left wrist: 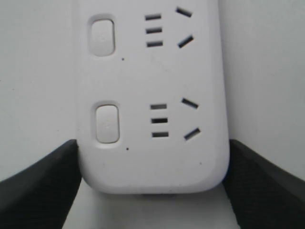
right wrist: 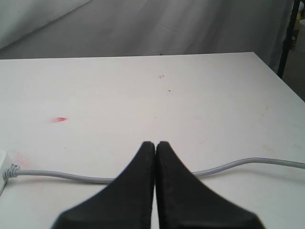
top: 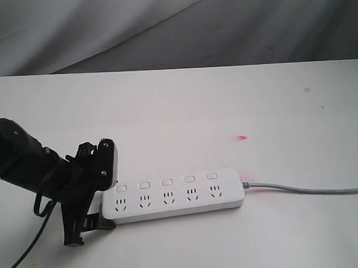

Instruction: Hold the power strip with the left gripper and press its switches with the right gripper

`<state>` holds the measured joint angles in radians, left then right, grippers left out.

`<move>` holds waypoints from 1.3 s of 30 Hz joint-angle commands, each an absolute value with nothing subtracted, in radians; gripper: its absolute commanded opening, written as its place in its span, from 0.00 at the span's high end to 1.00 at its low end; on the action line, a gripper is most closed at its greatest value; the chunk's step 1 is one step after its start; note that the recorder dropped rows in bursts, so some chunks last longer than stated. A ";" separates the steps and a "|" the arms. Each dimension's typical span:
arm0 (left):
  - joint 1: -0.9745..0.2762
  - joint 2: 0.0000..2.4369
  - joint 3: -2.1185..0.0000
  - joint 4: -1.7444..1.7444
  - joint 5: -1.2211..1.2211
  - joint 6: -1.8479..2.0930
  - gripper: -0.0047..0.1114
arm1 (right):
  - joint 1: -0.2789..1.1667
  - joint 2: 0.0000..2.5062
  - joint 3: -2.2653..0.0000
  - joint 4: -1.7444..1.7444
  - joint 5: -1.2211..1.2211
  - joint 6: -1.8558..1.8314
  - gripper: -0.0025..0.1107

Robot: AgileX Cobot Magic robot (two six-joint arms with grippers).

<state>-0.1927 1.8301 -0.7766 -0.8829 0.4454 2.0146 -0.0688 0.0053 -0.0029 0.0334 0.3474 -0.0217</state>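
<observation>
Fingers (left wrist: 43, 186) of the left gripper (top: 103, 193) stand wide apart, and we see them pressed against the two long sides of the power strip (top: 176, 196) at its rounded end, so they are gripping it. In the exterior view the strip lies flat on the white table (top: 183, 98) at about 6 o'clock from the table's middle. Its length runs from 9 o'clock to 3 o'clock, and the clamped end is the one at 9 o'clock. One finger sits at 12 o'clock of that end and the other at 6 o'clock. A loose black cable (top: 29, 250) trails from the bulky black arm toward 7 o'clock. We count five switches (top: 166, 182) in a row along the 12 o'clock edge of the strip, each with a socket (top: 168, 197) at its 6 o'clock. The left wrist view shows the two nearest the grip. A grey cord (top: 306, 189) leaves the 3 o'clock end and runs off toward 3 o'clock. A small red mark (top: 243, 137) lies on the table at about 12 o'clock of that end, apart from it. We find the right gripper (right wrist: 155, 143) only in its own wrist view. Its fingers are closed together with nothing between them, above the table, and the cord crosses beyond their tips.
</observation>
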 commanded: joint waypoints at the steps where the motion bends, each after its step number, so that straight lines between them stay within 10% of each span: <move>1: -0.196 1.828 -0.779 -0.880 0.418 2.018 0.49 | -0.070 0.000 0.000 0.022 0.349 -0.020 0.98; 16: -0.196 1.833 -0.779 -0.880 0.418 2.027 0.49 | -0.070 0.000 0.000 0.022 0.349 -0.020 0.98; 24: -0.196 1.835 -0.779 -0.876 0.392 2.053 0.15 | -0.070 0.000 0.000 0.022 0.349 -0.020 0.98; 39: -0.198 1.453 -0.779 -0.665 0.348 1.761 0.14 | -0.070 0.000 0.000 0.022 0.349 -0.020 0.98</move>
<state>-0.1952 1.5579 -0.7805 -0.6682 0.3826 1.8950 -0.0688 0.0053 -0.0029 0.0334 0.3492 -0.0217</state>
